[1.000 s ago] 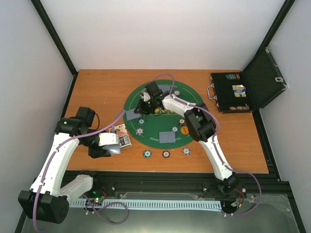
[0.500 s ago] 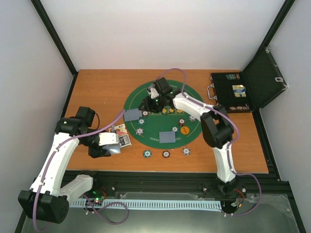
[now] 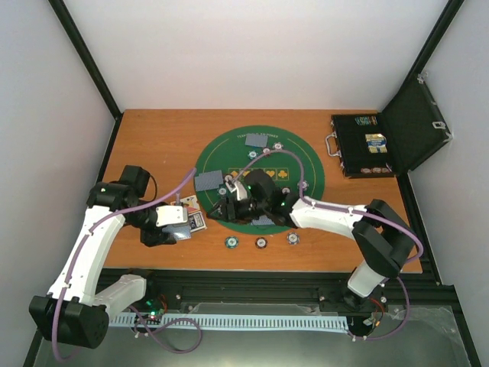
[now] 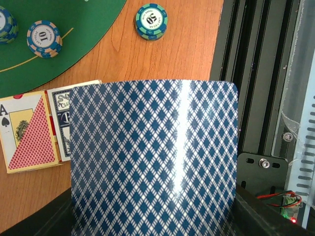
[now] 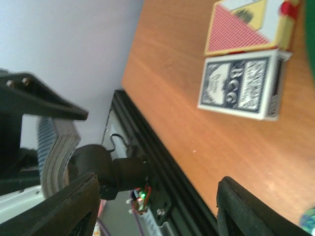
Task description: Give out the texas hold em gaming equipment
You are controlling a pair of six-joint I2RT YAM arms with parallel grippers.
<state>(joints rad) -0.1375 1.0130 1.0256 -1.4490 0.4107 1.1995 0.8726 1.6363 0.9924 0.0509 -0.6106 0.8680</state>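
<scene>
The left claw [image 3: 168,231] grips the stack of cards [image 4: 152,157]. The right claw [image 5: 157,186], fingers apart and empty, sits to its right.

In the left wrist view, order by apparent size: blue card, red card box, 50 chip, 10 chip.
1. blue card (closest to the camera)
2. red card box
3. 50 chip and 10 chip look alike
</scene>
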